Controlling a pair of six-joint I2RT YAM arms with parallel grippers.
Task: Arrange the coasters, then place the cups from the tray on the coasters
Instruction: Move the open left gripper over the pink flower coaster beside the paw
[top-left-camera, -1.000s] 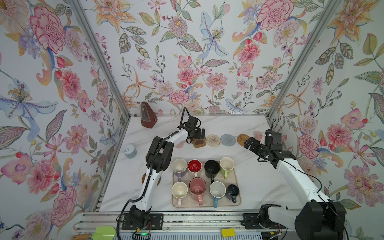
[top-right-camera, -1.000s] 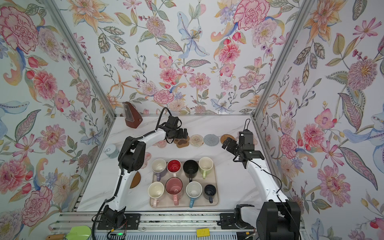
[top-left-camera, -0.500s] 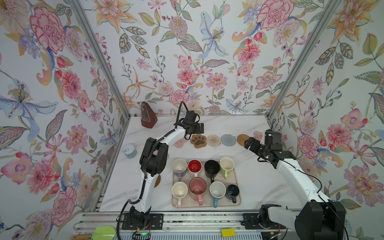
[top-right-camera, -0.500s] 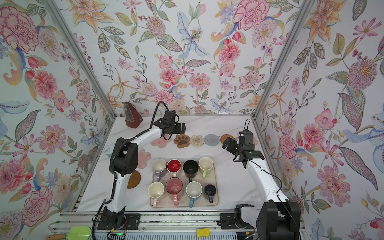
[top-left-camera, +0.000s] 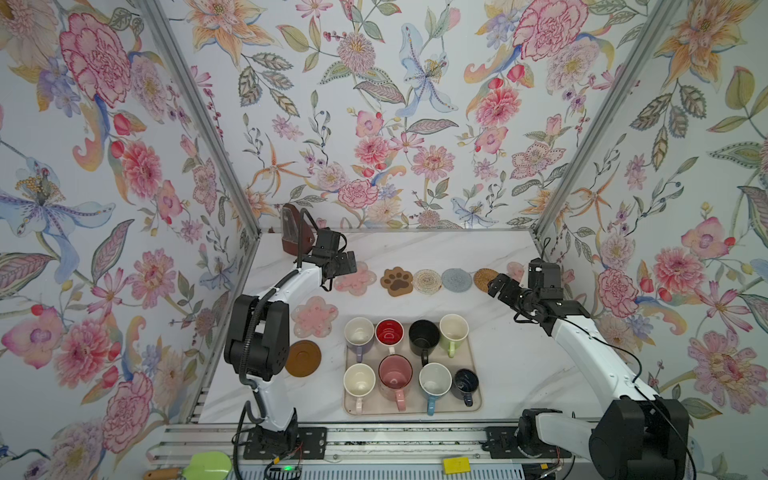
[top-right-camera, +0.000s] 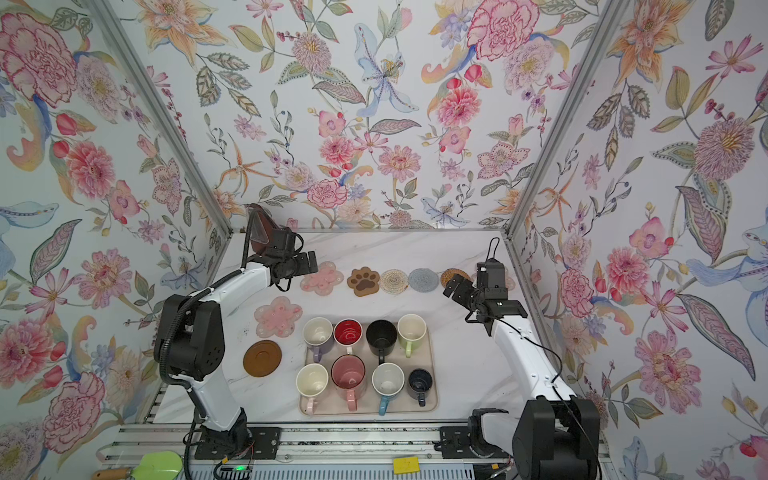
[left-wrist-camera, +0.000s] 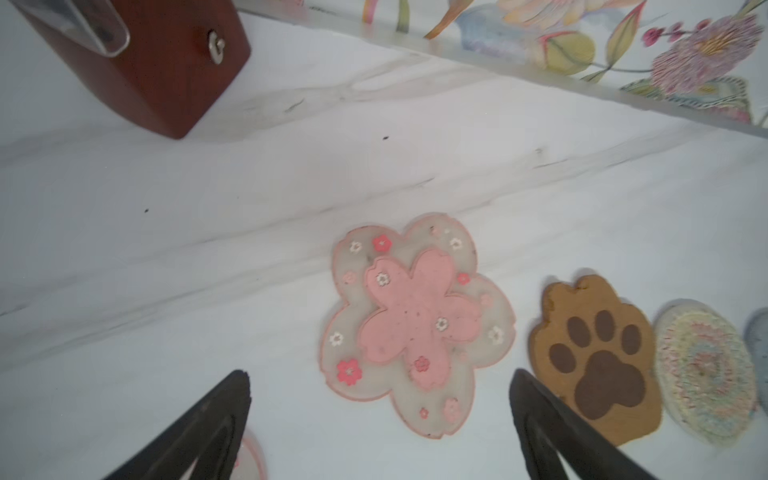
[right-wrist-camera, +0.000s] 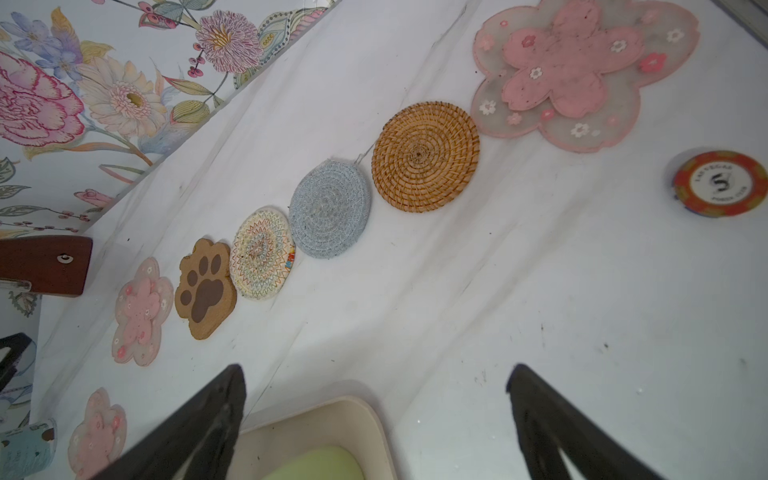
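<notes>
The tray (top-left-camera: 475, 361) at the front holds all eight cups (top-left-camera: 424, 336) upright, likely waiting because the coasters are not all lined up. Both arms are empty, jaws wide apart: the left gripper (left-wrist-camera: 380, 376) hovers over the pink flower coaster (top-left-camera: 356, 279) ending the back row, the right gripper (right-wrist-camera: 376, 370) near the rattan coaster (top-left-camera: 484, 277). A loose flower coaster (top-left-camera: 314, 316) and the brown disc (top-left-camera: 303, 358) lie left of the tray, probably due to join the row.

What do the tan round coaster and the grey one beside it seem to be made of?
The tan round coaster looks like coiled rattan or straw, slightly glossy: stiff spiral strands. The grey round coaster looks like soft matte cotton rope: fuzzy spiral cords, a loose thread.
</notes>
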